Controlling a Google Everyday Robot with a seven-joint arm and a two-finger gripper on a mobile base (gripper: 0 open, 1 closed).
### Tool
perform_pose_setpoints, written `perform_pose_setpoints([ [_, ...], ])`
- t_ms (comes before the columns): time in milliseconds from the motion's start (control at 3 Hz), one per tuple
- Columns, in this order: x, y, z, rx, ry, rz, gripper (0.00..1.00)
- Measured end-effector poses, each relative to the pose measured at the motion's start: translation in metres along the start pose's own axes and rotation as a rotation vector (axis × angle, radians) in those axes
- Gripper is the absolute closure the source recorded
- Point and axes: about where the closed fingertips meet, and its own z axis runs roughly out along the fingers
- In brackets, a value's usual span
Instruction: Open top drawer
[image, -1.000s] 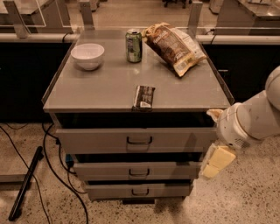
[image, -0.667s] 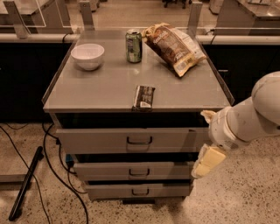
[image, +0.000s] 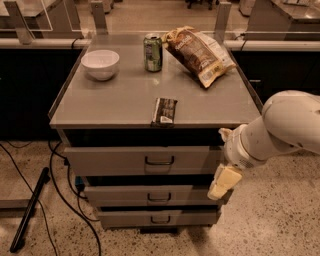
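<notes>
The top drawer is the widest grey front under the cabinet top, with a small dark loop handle at its centre. It stands slightly out from the cabinet. My gripper hangs at the drawer's right end, to the right of the handle and apart from it. Its two pale fingers stand apart, one finger low by the middle drawer and the other by the cabinet's top corner. It holds nothing.
Two narrower drawers sit below. On the cabinet top are a white bowl, a green can, a chip bag and a dark snack bar at the front edge. Cables trail on the floor at the left.
My arm and gripper have moved left, from beyond the cabinet's right side to the right end of the drawer fronts. The drawers have not moved.
</notes>
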Motion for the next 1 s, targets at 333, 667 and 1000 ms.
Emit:
perform_pose_setpoints([
  [333, 0.000, -0.007, 0.028, -0.016, 0.016, 0.002, 0.00],
  [667, -0.002, -0.011, 0.039, -0.017, 0.008, -0.003, 0.00],
  [1000, -0.001, -0.016, 0.052, -0.021, -0.011, -0.017, 0.00],
])
